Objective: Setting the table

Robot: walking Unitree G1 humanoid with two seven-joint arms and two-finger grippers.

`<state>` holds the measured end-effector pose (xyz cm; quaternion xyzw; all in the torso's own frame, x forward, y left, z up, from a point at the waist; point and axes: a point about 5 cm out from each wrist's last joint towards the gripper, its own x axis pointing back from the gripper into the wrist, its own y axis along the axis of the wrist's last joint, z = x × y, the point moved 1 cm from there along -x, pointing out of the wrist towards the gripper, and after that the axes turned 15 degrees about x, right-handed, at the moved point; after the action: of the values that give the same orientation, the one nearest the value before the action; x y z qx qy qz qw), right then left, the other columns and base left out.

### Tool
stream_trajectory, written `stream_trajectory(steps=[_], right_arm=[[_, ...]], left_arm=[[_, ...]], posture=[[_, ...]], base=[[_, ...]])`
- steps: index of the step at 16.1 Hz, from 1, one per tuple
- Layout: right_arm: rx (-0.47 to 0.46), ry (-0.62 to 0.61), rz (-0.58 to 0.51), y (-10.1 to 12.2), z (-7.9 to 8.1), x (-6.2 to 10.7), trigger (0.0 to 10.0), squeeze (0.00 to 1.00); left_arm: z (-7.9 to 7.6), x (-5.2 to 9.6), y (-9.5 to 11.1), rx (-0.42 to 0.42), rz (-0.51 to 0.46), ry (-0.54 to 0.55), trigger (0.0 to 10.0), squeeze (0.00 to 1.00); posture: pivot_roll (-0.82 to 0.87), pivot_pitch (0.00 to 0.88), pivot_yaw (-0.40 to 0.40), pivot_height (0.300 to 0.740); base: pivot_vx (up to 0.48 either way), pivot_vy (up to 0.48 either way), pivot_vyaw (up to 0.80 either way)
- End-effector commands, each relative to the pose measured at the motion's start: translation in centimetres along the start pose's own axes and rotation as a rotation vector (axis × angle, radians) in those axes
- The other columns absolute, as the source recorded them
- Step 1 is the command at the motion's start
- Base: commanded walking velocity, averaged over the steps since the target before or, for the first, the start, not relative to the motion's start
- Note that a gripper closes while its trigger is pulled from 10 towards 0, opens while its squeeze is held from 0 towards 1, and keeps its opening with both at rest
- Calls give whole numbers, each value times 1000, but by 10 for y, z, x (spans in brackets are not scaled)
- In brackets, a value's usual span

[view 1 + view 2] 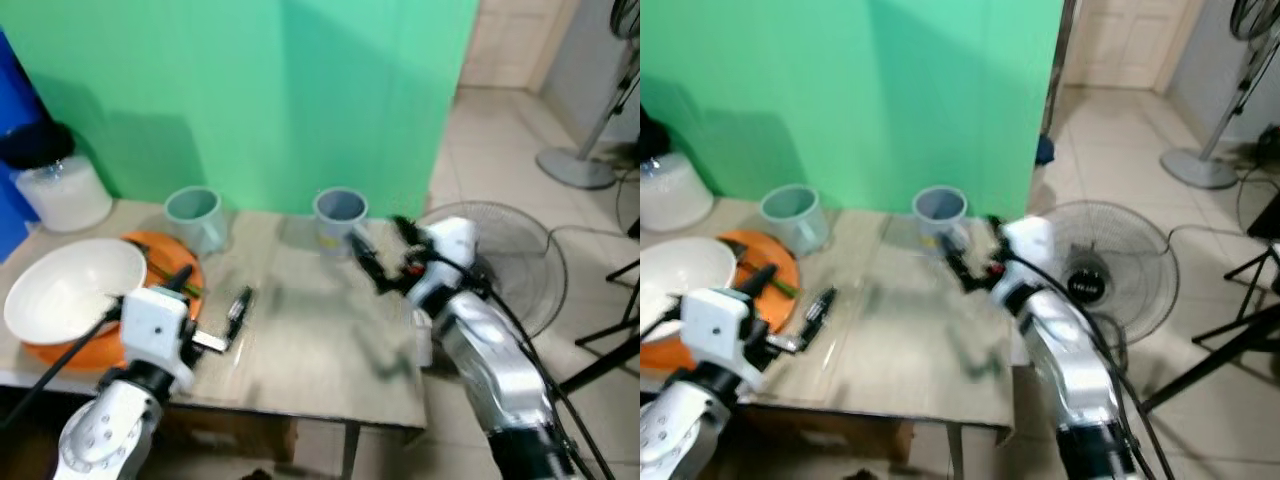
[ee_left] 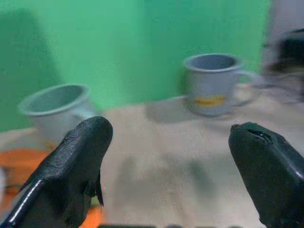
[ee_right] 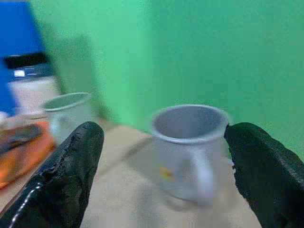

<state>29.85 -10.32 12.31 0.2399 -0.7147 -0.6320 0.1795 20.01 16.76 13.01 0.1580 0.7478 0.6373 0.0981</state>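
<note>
I've got the right gripper (image 1: 380, 250) spread wide near the grey mug (image 1: 340, 218); left gripper (image 1: 212, 300) also spread above the table (image 1: 310, 330).

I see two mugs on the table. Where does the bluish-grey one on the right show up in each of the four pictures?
Left eye view: bluish-grey mug at the table's far edge, centre.
Right eye view: left of centre.
Left wrist view: upper right.
Right wrist view: centre, between the right gripper's fingers.
Shared landmark: the green backdrop behind it.

Left tool (image 1: 214, 310) and right tool (image 1: 381, 248), fingers spread, arms forward.
</note>
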Motion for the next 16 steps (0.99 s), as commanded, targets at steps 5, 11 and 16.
stream_trajectory(steps=[5,11,16], right_arm=[[45,60,106,-15,-6,-19,10000,1000],[60,18,185,-29,-14,-41,10000,0],[13,76,201,-34,-9,-51,10000,0]], left_arm=[[-15,-2,-2,50,75,-180,10000,0],[-26,-7,-6,101,144,-323,10000,0],[-29,-7,-8,112,160,-345,10000,0]], posture=[[-60,0,48,740],[-67,2,55,740],[-60,2,54,740]], base=[[0,0,0],[0,0,0],[0,0,0]])
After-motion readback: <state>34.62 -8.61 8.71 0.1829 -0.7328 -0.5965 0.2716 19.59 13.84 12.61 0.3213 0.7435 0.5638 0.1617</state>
